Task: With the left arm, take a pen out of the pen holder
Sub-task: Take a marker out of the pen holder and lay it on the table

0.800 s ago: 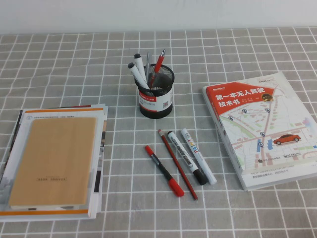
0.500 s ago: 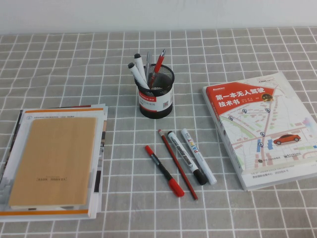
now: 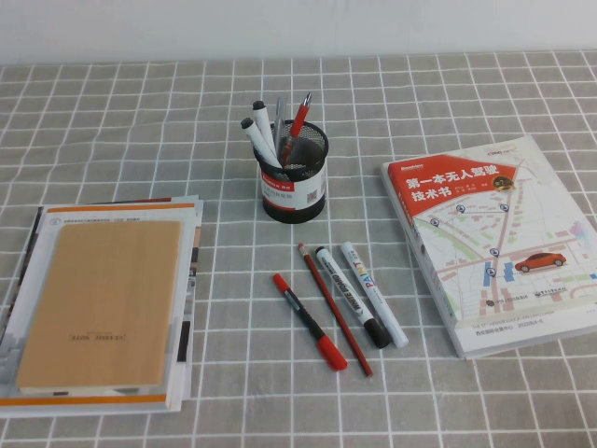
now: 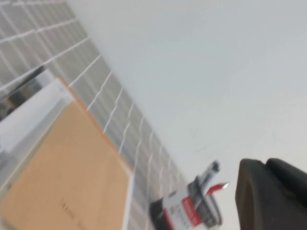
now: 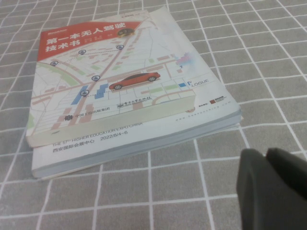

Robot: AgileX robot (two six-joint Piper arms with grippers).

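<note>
Nearest to me, my left fingers [image 4: 283, 196] are closed on nothing. They hang short of the tan notebook [image 3: 103, 303] on its paper stack at my left, out of sight in the high view. My right fingers [image 5: 280, 191] look pressed together too, empty, low over the counter [image 3: 112, 140] just beside the near corner of the map book [image 3: 494, 243].

If I head out with the left fingers closed like this, I will bump the pens instead of taking one, so they must open first.

Farther out, four loose things lie side by side in the middle: a red pen [image 3: 310, 321], a red pencil [image 3: 334, 309], a black marker [image 3: 352, 296] and a white marker [image 3: 373, 294]. A low sweep from here could scatter them, or I could grab one by mistake. None of them is the one I want.

Beyond them stands the black mesh pen holder [image 3: 294, 182], upright, well apart from my left fingers. Two white-capped markers [image 3: 261, 131], a grey pen [image 3: 277, 117] and a red clip pen [image 3: 298, 117] lean out of it, close together. I judge the holder light, so a sideways nudge on its rim could tip it. The tops crowd each other, and I could pinch two at once. A slanted pull could also drag the holder along.
</note>
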